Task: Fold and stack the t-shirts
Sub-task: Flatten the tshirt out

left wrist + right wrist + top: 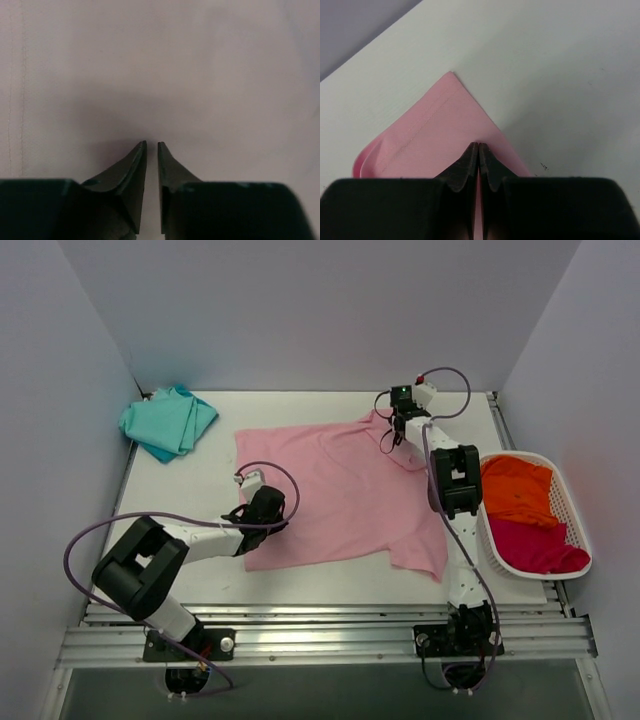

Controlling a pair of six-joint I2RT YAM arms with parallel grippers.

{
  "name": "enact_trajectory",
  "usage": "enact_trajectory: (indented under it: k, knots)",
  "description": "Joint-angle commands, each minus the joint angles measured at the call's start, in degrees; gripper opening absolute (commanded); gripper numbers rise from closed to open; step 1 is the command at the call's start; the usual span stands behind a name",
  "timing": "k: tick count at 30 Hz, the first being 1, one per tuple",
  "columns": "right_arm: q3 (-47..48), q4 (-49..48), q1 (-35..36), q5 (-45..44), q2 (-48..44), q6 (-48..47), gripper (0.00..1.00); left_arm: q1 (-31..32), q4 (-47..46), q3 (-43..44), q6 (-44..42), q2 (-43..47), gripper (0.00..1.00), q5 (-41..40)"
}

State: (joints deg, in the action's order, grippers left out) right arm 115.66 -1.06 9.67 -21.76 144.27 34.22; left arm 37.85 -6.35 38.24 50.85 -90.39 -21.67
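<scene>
While the white table [330, 580] carries the work, the large light pink cotton t-shirt [340, 490] lies spread flat across its middle, one sleeve near the right arm's base and another corner at the far edge. To the right, a white slatted plastic basket [570, 530] holds a crumpled orange shirt [515, 490] and a magenta shirt [530, 545]. At the far left corner sits a folded teal shirt [170, 420], well apart from the pink one.

The left gripper [151, 145] is pressed down on the pink cloth near the shirt's left hem; its jaws stand narrow with a thin gap, and whether any fabric lies between them cannot be told. The right gripper [478, 146] has its jaws pressed together on a far corner of the pink shirt, the stitched hem visible just ahead of the tips.

Assessed risks: the left jaws may close on nothing, or on one layer only, since the cloth lies taut and flat beneath them. A lift would then be uneven, dragging the shirt askew. The right grip sits close to the corner's edge and could slip under tension.
</scene>
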Motion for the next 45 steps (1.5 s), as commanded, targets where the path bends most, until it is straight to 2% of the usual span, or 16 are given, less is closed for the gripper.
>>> enact_trajectory:
  k: [1, 5, 12, 19, 21, 22, 23, 24, 25, 26, 27, 28, 32, 38, 40, 45]
  knots:
    - [2.55, 2.91, -1.32, 2.59, 2.15, 1.82, 0.00, 0.21, 2.48, -2.02, 2.41, 0.66, 0.18, -2.94]
    - [5.10, 2.91, -2.55, 3.82, 3.65, 2.17, 0.00, 0.21, 5.63, -1.59, 3.73, -2.15, 0.03, -4.95]
    - [10.90, 1.59, -6.15, 8.30, 8.21, 3.57, 0.00, 0.21, 9.51, -4.13, 6.89, -1.20, 0.02, -6.45]
    - [16.00, -5.44, -8.35, 14.02, 12.70, 5.07, 0.00, 0.30, 12.15, -7.04, 9.18, 1.44, 0.02, -8.74]
    - [15.92, -7.72, -8.44, 14.55, 12.97, 5.16, 0.03, 0.21, 12.15, -6.95, 9.53, 1.01, 0.03, -8.74]
    - [15.74, -8.51, -8.44, 14.81, 12.97, 5.07, 0.06, 0.30, 12.06, -6.78, 9.62, 0.48, 0.06, -8.91]
    - [15.57, -10.43, -8.44, 15.42, 12.71, 4.46, 0.23, 0.21, 11.71, -6.69, 9.53, 0.22, 0.14, -9.00]
    - [15.22, -11.50, -8.44, 15.87, 12.53, 4.02, 0.39, 0.21, 11.45, -6.25, 9.36, 0.04, 0.36, -9.18]
    - [14.87, -13.16, -8.44, 16.13, 12.27, 3.67, 0.67, 0.21, 11.45, -5.90, 9.27, -0.31, 0.54, -9.35]
    - [13.82, -13.87, -8.35, 16.22, 11.14, 3.32, 0.73, 0.30, 10.58, -5.63, 9.01, -0.49, 0.69, -9.27]
    - [12.94, -14.84, -8.27, 16.31, 10.17, 2.70, 0.76, 0.47, 9.18, -5.54, 7.18, -0.58, 0.92, -9.18]
    - [11.36, -17.28, -8.27, 16.31, 8.94, 2.44, 0.78, 0.48, 9.68, -4.24, 7.24, -0.84, 0.98, -9.61]
    - [0.30, -24.06, -7.22, 13.68, -2.19, 1.03, 0.79, 0.74, 10.04, -0.54, 4.70, 0.47, 0.94, -11.90]
    - [-16.32, -26.89, -4.05, 1.47, -20.91, -2.57, 0.80, 1.18, 12.59, 5.61, -0.66, 7.06, 0.94, -17.61]
    - [-23.35, -27.24, -1.42, -5.55, -26.12, -4.67, 0.80, 1.35, 11.63, 5.53, -2.68, 11.17, 0.94, -18.23]
    - [-37.59, -27.34, 4.30, -12.86, -43.43, -6.62, 0.80, 2.49, 8.21, -0.86, -4.96, 23.74, 0.94, -19.90]
